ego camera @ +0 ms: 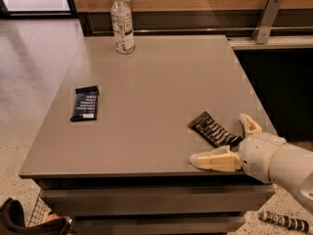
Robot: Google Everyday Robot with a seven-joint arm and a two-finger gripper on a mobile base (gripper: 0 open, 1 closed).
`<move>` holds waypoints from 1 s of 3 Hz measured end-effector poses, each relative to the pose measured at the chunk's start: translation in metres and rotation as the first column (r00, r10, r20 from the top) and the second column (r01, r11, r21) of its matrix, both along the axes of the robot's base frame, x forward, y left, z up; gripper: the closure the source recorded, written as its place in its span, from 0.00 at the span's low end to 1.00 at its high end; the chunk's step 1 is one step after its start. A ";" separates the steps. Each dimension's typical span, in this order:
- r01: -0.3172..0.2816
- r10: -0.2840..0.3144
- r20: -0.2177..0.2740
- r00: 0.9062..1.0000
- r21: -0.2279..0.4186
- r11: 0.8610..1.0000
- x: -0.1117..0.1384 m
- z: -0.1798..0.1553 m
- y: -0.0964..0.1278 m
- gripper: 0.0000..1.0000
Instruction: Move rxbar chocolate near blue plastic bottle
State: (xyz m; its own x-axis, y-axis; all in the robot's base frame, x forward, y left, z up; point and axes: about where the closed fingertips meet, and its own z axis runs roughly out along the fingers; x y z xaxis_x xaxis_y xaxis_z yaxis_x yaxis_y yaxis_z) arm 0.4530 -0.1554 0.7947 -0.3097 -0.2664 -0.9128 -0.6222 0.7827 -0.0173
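I see the grey table (pixel 161 82) filling most of the view. My gripper (pixel 218 138) sits at its near right edge, fingers spread, seemingly straddling the near end of the rxbar chocolate (pixel 211 129). The blue plastic bottle (pixel 122 22) stands far left, and a navy bar (pixel 85 103) lies at the left.

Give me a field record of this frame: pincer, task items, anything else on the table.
pincer: low at the table's near right edge, jaws apart
rxbar chocolate: flat on the table, near right, its near end between the jaws, not clamped
blue plastic bottle: upright, cap on, far left part of the table
navy bar: flat, left side, apart from everything else
table: grey top
task state: rxbar chocolate lies across the table from the bottle, not yet lifted
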 end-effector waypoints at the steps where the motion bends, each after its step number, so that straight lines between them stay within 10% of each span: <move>1: 0.000 0.000 0.000 1.000 0.000 1.000 0.000 0.008 0.000 0.57; 3: 0.000 0.000 0.000 1.000 0.000 1.000 0.000 0.014 0.000 1.00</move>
